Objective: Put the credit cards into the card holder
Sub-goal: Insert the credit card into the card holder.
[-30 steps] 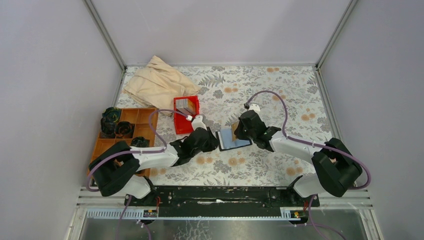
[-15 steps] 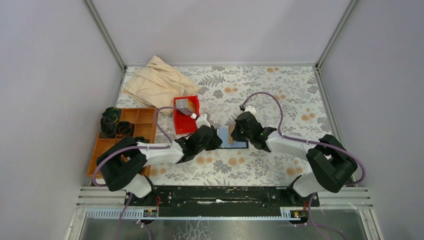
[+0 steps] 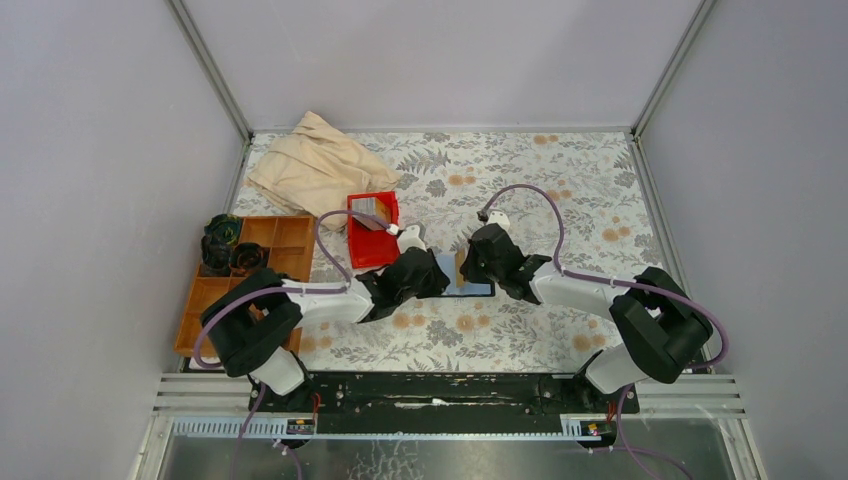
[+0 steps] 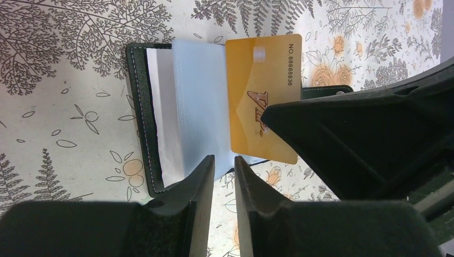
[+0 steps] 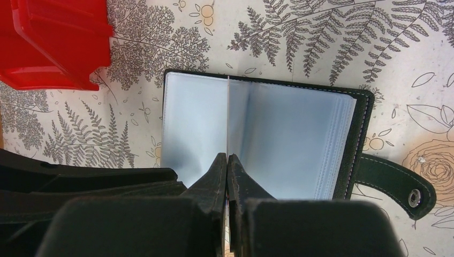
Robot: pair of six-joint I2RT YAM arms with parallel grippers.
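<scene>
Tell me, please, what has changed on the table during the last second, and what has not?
The card holder turned from skewed to square, and both arms leaned slightly farther over the table. The left pincer moved further over the holder's left side. Nothing was grasped or released: the right pincer still pinches the tan card above the clear sleeves. Red bin, brown tray and cloth stayed put.

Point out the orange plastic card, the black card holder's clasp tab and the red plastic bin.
orange plastic card (image 4: 262, 75): left wrist view, its face.
black card holder's clasp tab (image 5: 391, 179): right wrist view, strap middle.
red plastic bin (image 5: 48, 43): right wrist view, its wall.
</scene>
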